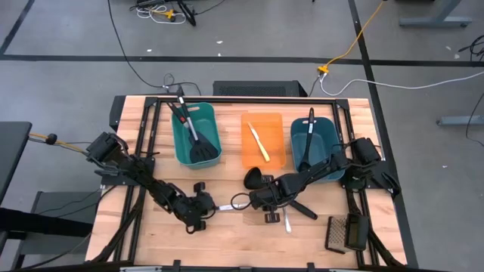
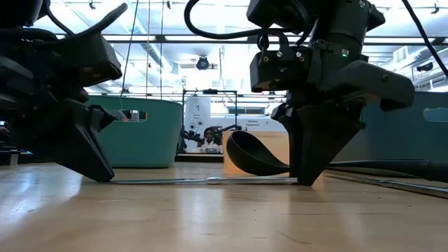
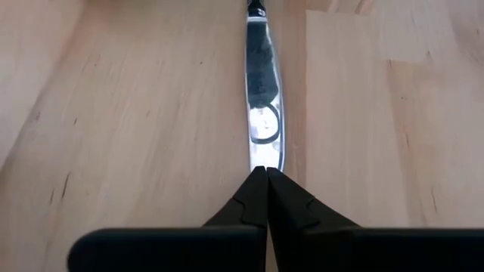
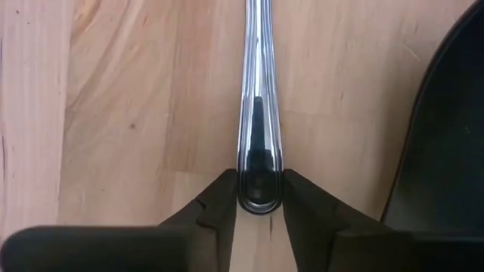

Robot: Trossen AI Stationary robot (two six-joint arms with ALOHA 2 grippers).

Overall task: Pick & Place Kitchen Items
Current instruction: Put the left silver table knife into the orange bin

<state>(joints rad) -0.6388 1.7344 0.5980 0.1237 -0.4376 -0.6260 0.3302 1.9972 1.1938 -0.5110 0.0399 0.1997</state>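
Lying flat on the wooden table (image 1: 242, 234), a silver knife (image 1: 227, 205) has both grippers' jaws at it but not holding it, left gripper (image 3: 266, 172) and right gripper (image 4: 259, 189) at opposite ends. Lab room behind, person seated (image 2: 208, 136).

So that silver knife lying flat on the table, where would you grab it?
Probably by the rounded handle end, pinched across its narrow width, coming straight down from above. The silver knife lies flat on the table, so only its two long edges offer a grip. The right gripper straddles that end this way. The left gripper sits shut at the blade tip.
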